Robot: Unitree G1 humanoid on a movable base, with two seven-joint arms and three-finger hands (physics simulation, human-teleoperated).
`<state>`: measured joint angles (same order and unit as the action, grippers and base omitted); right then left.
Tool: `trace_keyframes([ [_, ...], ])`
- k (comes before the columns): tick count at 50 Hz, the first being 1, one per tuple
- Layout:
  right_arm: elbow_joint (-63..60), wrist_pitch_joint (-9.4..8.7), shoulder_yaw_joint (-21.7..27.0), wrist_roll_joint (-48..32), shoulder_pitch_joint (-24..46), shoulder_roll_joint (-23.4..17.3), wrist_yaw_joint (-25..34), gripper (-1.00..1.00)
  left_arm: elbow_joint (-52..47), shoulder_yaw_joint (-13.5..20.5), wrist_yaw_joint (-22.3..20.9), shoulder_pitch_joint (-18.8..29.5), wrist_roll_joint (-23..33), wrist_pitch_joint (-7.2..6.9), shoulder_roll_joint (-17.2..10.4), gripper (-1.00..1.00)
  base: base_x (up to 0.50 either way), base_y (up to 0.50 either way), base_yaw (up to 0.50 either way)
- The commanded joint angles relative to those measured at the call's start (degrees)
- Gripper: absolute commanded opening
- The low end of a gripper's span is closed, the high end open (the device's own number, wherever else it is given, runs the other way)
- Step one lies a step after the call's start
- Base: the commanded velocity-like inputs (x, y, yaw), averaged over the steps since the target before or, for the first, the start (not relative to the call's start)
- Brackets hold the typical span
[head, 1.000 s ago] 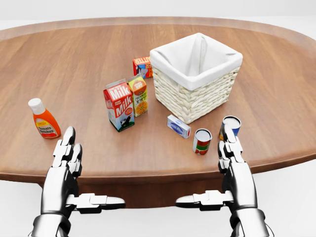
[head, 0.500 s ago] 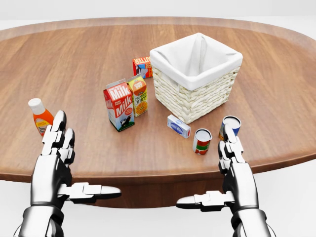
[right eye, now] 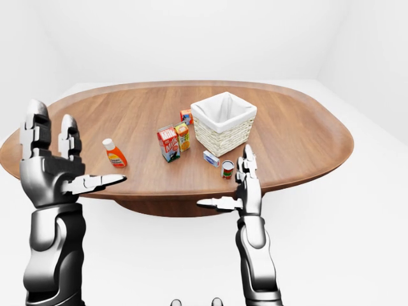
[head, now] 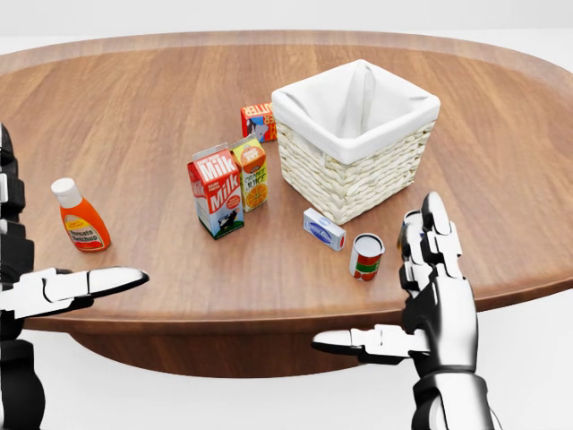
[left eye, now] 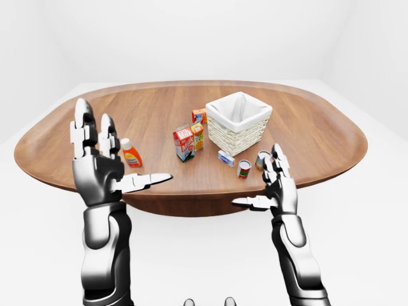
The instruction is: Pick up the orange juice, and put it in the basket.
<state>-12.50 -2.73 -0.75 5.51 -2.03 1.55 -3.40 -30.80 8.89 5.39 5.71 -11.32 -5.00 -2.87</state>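
While raised higher than half a second ago, left hand (left eye: 97, 167) now stands well up over the near-left rim of the bench (head: 134, 116), fingers spread wide, thumb jutting toward the right, holding nothing; in the head view slid almost off the left edge, only thumb and a sliver of palm showing. Right hand (head: 436, 296) likewise lifted a little, fingers open and pointing up, thumb out to the left, empty, now covering most of the blue-labelled can (head: 410, 224) seen plainly before. Orange juice (head: 251, 174) unmoved, upright on the bench, pressed against the right side of the milk carton (head: 216, 192), just left of the basket (head: 354, 139), untouched by either hand. Basket white-lined, nothing visible inside. Elsewhere as before: ketchup bottle (head: 79, 215) at the left, small red box (head: 257, 120) above the juice, small white-and-blue box (head: 323, 228) lying below the basket, red-labelled can (head: 365, 256) beside it, near the right hand
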Motion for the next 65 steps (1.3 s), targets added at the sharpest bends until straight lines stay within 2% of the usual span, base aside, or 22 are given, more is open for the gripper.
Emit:
trace_keyframes([
  [1, -5.6, 6.55, -1.8, 4.6, 0.2, 2.5, -5.7, 1.00, -4.2, 1.7, 2.3, 0.2, -3.3, 0.00, -0.8, 1.00, 0.00, 0.00, 0.00],
  [3, -7.9, 4.58, -2.1, 8.7, 0.4, 2.4, -6.4, 1.00, -4.3, 1.6, 2.4, 0.2, -3.0, 0.00, -0.9, 1.00, 0.00, 0.00, 0.00],
  [6, -9.6, 7.13, -2.2, 8.3, 1.7, 2.6, -9.7, 1.00, -4.1, 1.8, 2.3, 0.2, -3.3, 0.00, -0.8, 1.00, 0.00, 0.00, 0.00],
  [8, -11.7, 4.53, -2.8, 10.1, 1.4, 1.7, -9.2, 1.00, -4.3, 1.9, 2.4, 0.3, -3.7, 0.00, -0.8, 1.00, 0.00, 0.00, 0.00],
  [10, -12.6, 5.21, -3.7, 10.2, 1.0, 1.6, -8.1, 1.00, -4.6, 1.3, 2.6, -0.4, -3.3, 0.00, -0.7, 1.00, 0.00, 0.00, 0.00],
  [12, -14.6, 3.02, -4.0, 9.8, 0.6, 1.5, -9.2, 1.00, -4.6, 1.4, 2.6, -0.4, -3.3, 0.00, -0.6, 1.00, 0.00, 0.00, 0.00],
  [14, -16.2, 6.04, -3.5, 8.2, 1.7, 2.4, -11.4, 1.00, -3.9, 1.8, 3.1, 0.0, -3.3, 0.00, -0.6, 1.00, 0.00, 0.00, 0.00],
  [16, -18.0, 4.16, -4.1, 7.6, 1.5, 1.9, -12.5, 1.00, -4.1, 1.7, 3.1, -0.1, -3.4, 0.00, -0.6, 1.00, 0.00, 0.00, 0.00],
  [18, -21.2, -1.11, -4.1, 9.1, 1.6, 1.1, -12.6, 1.00, -4.3, 1.7, 3.1, -0.2, -3.5, 0.00, -0.7, 1.00, 0.00, 0.00, 0.00],
  [19, -21.5, 1.21, -4.3, 7.3, 1.9, 0.7, -11.5, 1.00, -3.8, 2.0, 3.0, -0.1, -3.7, 0.00, -0.8, 1.00, 0.00, 0.00, 0.00],
  [20, -21.8, 1.34, -4.5, 6.8, 1.8, 0.7, -10.7, 1.00, -3.8, 2.0, 3.0, -0.1, -3.7, 0.00, -0.8, 1.00, 0.00, 0.00, 0.00],
  [21, -22.0, -1.00, -5.1, 8.2, 1.0, 0.3, -9.0, 1.00, -3.8, 1.9, 2.7, -0.2, -3.8, 0.00, -0.9, 1.00, 0.00, 0.00, 0.00],
  [22, -21.7, 1.27, -4.9, 7.4, 1.0, 0.8, -8.9, 1.00, -3.7, 1.8, 2.6, -0.2, -3.7, 0.00, -1.0, 1.00, 0.00, 0.00, 0.00],
  [25, -22.2, 1.62, -6.2, 4.2, 0.1, 0.4, -7.3, 1.00, -3.9, 1.6, 2.1, -0.3, -3.5, 0.00, -1.0, 1.00, 0.00, 0.00, 0.00],
  [27, -22.3, 0.02, -7.6, 3.1, -1.0, 0.3, -6.5, 1.00, -3.6, 1.5, 1.9, -0.3, -3.2, 0.00, -1.0, 1.00, 0.00, 0.00, 0.00],
  [31, -22.9, 1.19, -9.6, 1.4, -2.2, 0.5, -5.6, 1.00, -3.9, 1.4, 1.4, -0.3, -2.8, 0.00, -0.9, 1.00, 0.00, 0.00, 0.00],
  [47, -25.4, -2.27, -9.5, 0.3, 0.3, 1.9, -9.8, 1.00, -3.6, 1.4, 1.6, -0.2, -2.7, 0.00, -0.8, 1.00, 0.00, 0.00, 0.00],
  [48, -29.9, -2.27, -10.1, 11.4, -1.8, 2.3, -7.9, 1.00, -3.6, 1.4, 1.6, -0.2, -2.7, 0.00, -0.8, 1.00, 0.00, 0.00, 0.00],
  [52, -30.0, -2.27, -8.4, 14.6, 1.1, 7.2, -21.5, 1.00, -3.7, 1.4, 1.6, -0.2, -2.7, 0.00, -0.8, 1.00, 0.00, 0.00, 0.00],
  [57, -36.0, -2.27, -12.3, 20.8, 0.5, 1.7, -19.7, 1.00, -3.7, 1.4, 1.6, -0.2, -2.7, 0.00, -0.7, 1.00, 0.00, 0.00, 0.00],
  [60, -35.2, -2.27, -10.7, 15.8, 3.1, 2.3, -24.1, 1.00, -3.7, 1.4, 1.6, -0.3, -2.7, 0.00, -0.8, 1.00, 0.00, 0.00, 0.00],
  [65, -36.5, -2.27, -12.0, 10.0, 2.5, 0.8, -16.3, 1.00, -3.6, 1.4, 1.5, -0.3, -2.8, 0.00, -0.7, 1.00, 0.00, 0.00, 0.00],
])
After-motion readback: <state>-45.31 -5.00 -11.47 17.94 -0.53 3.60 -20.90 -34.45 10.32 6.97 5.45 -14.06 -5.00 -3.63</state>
